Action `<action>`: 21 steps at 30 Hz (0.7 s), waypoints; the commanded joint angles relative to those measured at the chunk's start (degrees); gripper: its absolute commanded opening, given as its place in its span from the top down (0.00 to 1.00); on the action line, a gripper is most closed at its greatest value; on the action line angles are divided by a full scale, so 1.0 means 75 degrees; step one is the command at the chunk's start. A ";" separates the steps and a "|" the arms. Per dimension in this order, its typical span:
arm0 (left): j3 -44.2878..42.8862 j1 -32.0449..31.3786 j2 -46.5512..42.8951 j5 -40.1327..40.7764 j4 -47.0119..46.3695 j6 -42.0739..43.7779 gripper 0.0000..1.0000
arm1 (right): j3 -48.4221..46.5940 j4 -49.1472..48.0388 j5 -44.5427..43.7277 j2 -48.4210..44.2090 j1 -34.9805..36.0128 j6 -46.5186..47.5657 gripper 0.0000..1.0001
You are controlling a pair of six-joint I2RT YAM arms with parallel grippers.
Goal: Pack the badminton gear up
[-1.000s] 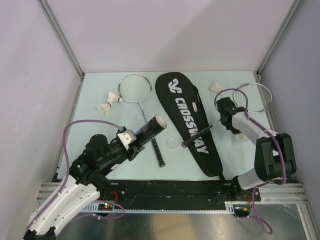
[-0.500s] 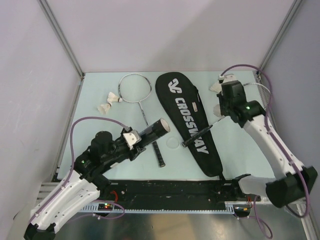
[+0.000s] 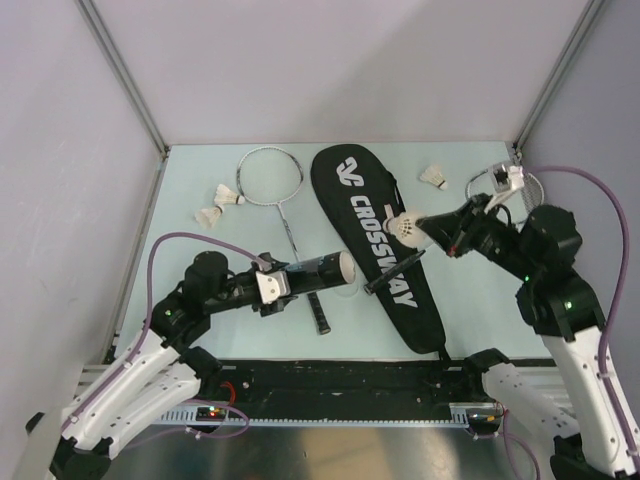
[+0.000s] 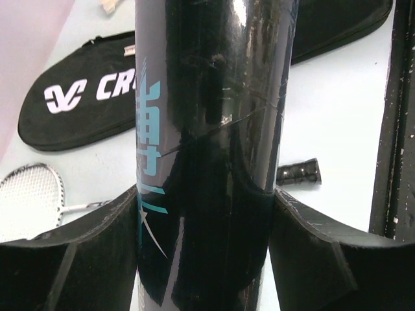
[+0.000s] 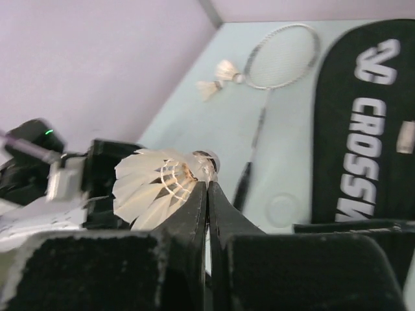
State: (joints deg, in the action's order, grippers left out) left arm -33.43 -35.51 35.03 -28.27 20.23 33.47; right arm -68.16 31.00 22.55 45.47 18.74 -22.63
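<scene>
- Black tube (image 3: 318, 270) sits level at lower centre of the top view, clamped between the left fingers (image 4: 84, 249), with its open mouth facing right.
- Right fingers (image 5: 188, 223) are pinched shut on a white shuttlecock (image 3: 405, 228), at the right edge of the CROSSWAY bag (image 3: 365, 215).
- One racquet (image 3: 270, 178) and two loose shuttlecocks (image 3: 231, 196) lie upper left on the counter (image 3: 200, 255).
- A second racquet (image 3: 395, 272) rests its handle across the bag.

The left arm (image 3: 150, 352) lies at the lower left of the top view and reaches right. Its gripper (image 3: 287, 283) clamps the tube (image 3: 325, 268) on both sides. The right arm (image 3: 562, 300) stands at the right edge and bends left. Its gripper (image 3: 430, 229) pinches a shuttlecock (image 3: 404, 227), jaws closed.
</scene>
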 commanded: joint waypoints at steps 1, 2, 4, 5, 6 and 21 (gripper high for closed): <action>-0.0658 -0.0040 0.0046 -0.0523 -0.0708 0.0311 0.64 | 0.0706 -0.1447 0.1956 -0.0634 -0.0108 -0.1469 1.00; -0.0702 -0.0038 0.0079 -0.0510 -0.0777 0.0156 0.64 | 0.0965 -0.1765 0.2200 -0.0759 -0.0102 -0.1839 1.00; -0.0785 -0.0045 0.0138 -0.0543 -0.0866 -0.0109 0.64 | 0.1453 -0.2613 0.2675 -0.0902 -0.0083 -0.2518 1.00; -0.0812 -0.0040 0.0160 -0.0608 -0.0897 -0.0212 0.64 | 0.1679 -0.3010 0.2846 -0.0928 -0.0067 -0.2797 1.00; -0.0820 -0.0044 0.0159 -0.0716 -0.0953 -0.0334 0.64 | 0.1827 -0.3291 0.2938 -0.0935 -0.0023 -0.3013 1.00; -0.0608 -0.0047 -0.0117 -0.1079 -0.1456 -0.0893 0.64 | 0.2255 -0.4336 0.2181 0.0055 0.1682 -0.3146 1.00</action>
State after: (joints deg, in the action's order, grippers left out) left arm -36.88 -35.51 34.81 -33.71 14.06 27.90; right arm -51.37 3.92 40.99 43.42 28.42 -45.74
